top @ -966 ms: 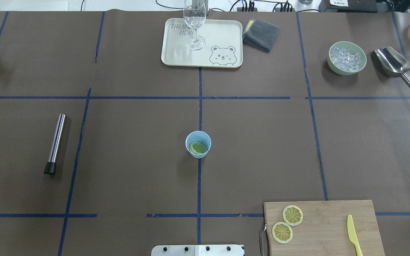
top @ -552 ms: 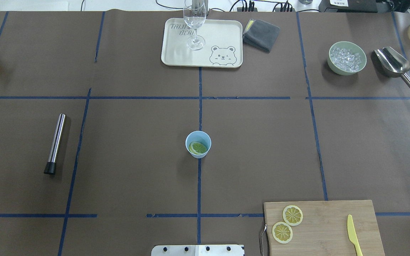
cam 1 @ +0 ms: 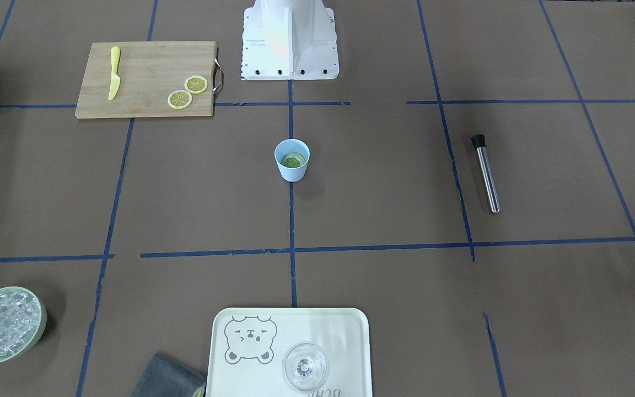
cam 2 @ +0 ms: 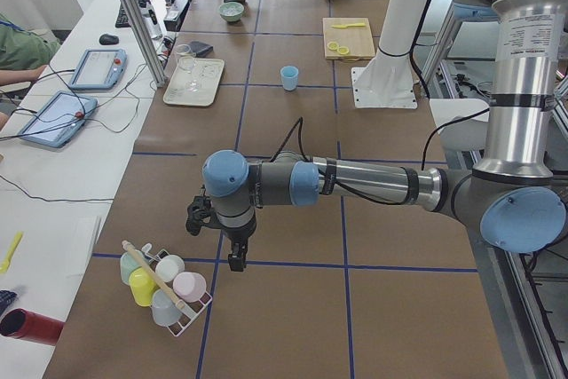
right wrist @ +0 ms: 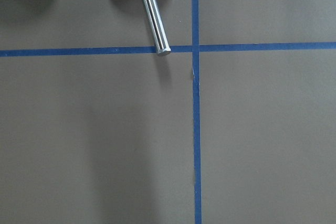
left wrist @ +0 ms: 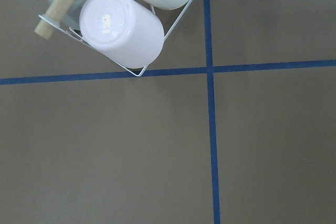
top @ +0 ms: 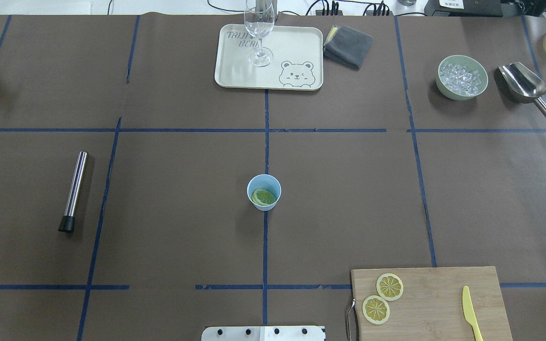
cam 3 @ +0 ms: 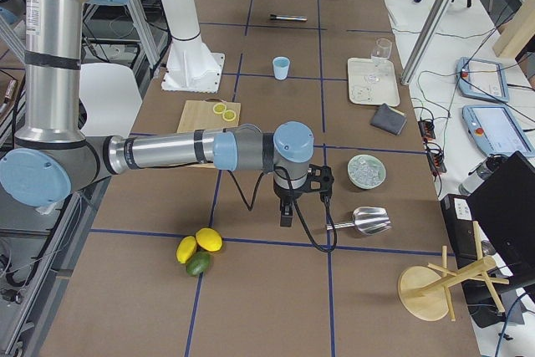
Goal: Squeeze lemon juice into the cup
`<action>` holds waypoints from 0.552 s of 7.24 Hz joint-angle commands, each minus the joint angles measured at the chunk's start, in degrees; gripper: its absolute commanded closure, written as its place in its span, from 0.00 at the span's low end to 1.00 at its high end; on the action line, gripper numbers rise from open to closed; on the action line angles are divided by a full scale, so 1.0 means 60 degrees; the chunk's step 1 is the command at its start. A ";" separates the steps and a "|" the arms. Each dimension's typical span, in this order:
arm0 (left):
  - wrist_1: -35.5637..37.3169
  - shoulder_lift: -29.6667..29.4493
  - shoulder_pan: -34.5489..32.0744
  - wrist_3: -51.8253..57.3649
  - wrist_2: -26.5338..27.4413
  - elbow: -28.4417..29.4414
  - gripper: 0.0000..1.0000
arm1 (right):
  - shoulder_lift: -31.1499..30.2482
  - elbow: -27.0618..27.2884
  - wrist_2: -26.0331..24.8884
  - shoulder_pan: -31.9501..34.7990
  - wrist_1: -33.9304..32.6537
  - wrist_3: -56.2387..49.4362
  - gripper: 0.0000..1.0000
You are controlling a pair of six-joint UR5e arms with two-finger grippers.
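The light-blue cup stands upright at the table's middle, also in the front-facing view. Lime slices lie inside it, looking greenish. Two lemon slices lie on the wooden cutting board. Both grippers are far from the cup and show only in the side views. The left gripper hangs near a cup rack. The right gripper hangs near the metal scoop. I cannot tell whether either is open or shut.
A yellow knife lies on the board. A metal muddler lies at the left. A tray with a wine glass, a grey cloth, an ice bowl and the scoop stand at the far side.
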 commanded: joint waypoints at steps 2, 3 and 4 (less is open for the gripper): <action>0.0000 0.0000 0.0000 0.0000 0.0000 -0.0002 0.00 | 0.0000 -0.0016 0.0000 0.0000 -0.0001 0.0002 0.00; 0.0000 0.0000 0.0000 0.0000 -0.0087 -0.0002 0.00 | 0.0000 -0.0001 0.0000 0.0000 -0.0001 0.0002 0.00; 0.0000 0.0000 0.0015 0.0000 -0.0117 0.0012 0.00 | 0.0000 0.0013 0.0000 0.0000 -0.0001 0.0002 0.00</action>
